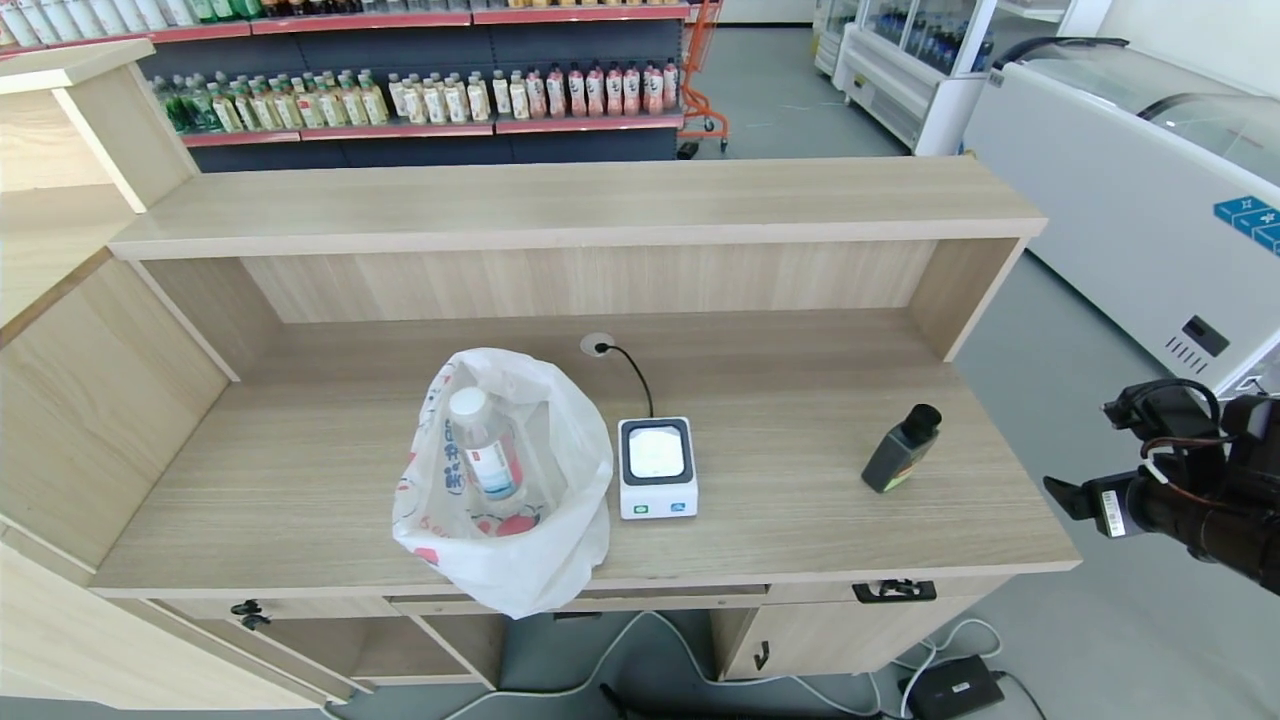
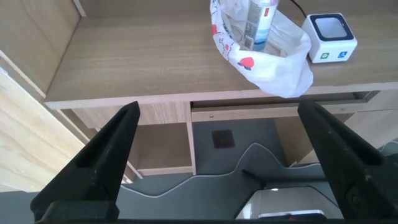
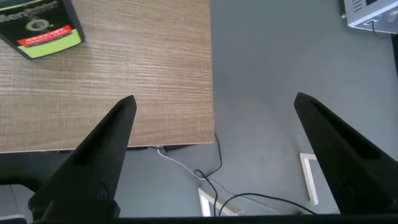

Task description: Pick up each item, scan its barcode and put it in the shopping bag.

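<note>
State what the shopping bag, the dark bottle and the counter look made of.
Shopping bag: thin plastic film, translucent white, crinkled.
Dark bottle: likely hard plastic, dull dark grey, black cap.
Counter: wood-grain laminate or veneer, matte, pale.

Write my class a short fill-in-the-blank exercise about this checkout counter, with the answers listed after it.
1. The shopping bag holds a clear bottle with a ____ cap.
2. Between the shopping bag and the dark bottle sits the ____.
3. The right claw hovers beyond the counter's edge with its jaws ____.
Answers: white; scanner; open.
</note>
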You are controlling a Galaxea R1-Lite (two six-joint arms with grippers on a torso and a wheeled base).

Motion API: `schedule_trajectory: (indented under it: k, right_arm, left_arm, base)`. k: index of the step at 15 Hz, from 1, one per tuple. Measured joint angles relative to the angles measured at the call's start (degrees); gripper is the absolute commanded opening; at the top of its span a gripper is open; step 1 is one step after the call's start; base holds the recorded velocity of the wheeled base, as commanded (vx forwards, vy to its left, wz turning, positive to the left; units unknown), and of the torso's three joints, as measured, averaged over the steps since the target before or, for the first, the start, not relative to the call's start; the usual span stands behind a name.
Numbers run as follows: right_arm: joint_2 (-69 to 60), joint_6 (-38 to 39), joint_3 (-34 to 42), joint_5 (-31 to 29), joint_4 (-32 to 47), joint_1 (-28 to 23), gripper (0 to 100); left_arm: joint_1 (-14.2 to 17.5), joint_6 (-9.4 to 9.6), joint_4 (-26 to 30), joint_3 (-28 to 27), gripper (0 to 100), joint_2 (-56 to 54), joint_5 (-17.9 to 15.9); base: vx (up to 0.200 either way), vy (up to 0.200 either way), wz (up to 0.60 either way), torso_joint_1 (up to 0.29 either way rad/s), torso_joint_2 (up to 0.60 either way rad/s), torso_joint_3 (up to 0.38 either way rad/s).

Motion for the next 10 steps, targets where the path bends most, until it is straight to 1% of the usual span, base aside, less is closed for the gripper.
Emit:
schedule_trajectory:
  k: [5,6,7,9,10]
  right_arm:
    - [0.2,0.2,0.5,0.5,-0.9,0.0,100]
    - [0.2,0.3,0.4,1.0,-0.8,0.2,100]
    - [0.4,0.3,0.2,3.2,-0.9,0.3,100]
    - [1.3,0.5,-1.0,7.9,-0.9,0.8,100]
    - [1.9,0.6,-1.7,12.1,-0.8,1.3,100]
  left_arm:
    - [0.1,0.02,0.0,0.0,100,0.0,0.0]
    - [0.0,0.02,0.0,0.0,100,0.0,0.0]
    - [0.0,0.02,0.0,0.0,100,0.0,0.0]
    - [0.0,-0.22,0.0,0.0,100,0.0,0.0]
    - [0.1,-0.26,0.0,0.0,100,0.0,0.0]
  base:
    - [0.000,-0.200,0.00,0.002,0.01,0.004]
    - [0.000,-0.200,0.00,0.002,0.00,0.002]
    - [0.000,-0.200,0.00,-0.007,0.01,0.002]
    - [0.000,0.000,0.00,0.000,0.00,0.000]
    - [0.000,0.000,0.00,0.000,0.00,0.000]
